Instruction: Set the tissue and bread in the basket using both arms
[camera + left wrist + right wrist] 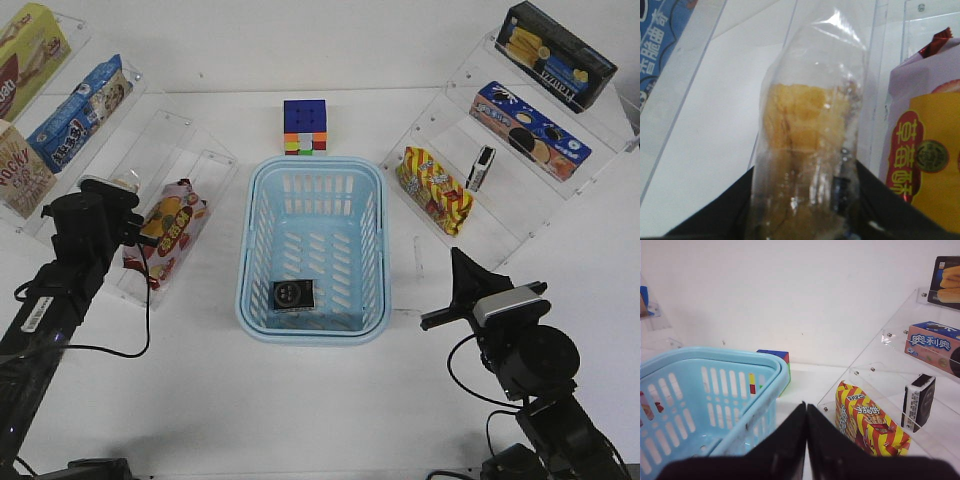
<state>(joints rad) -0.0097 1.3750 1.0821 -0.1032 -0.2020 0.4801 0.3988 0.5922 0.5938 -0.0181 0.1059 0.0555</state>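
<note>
The light blue basket (243, 270) stands at the table's middle and also shows in the right wrist view (715, 357). The black tissue packet (293, 295) lies flat on the basket's bottom, near its front left corner. My left gripper (122, 188) is over the left acrylic shelf, left of the basket. In the left wrist view it (805, 187) is shut on the bread (807, 122), a yellow-tan piece in clear wrap that stands up between the jaws. My right gripper (458, 265) is to the right of the basket; its jaws (806, 412) are pressed together and empty.
A colour cube (305, 127) sits behind the basket. Acrylic shelves on both sides hold snack boxes. A pink-and-orange snack bag (170, 225) lies beside my left gripper. A red-and-yellow snack bag (433, 190) and a small black-white packet (481, 168) lie on the right shelf.
</note>
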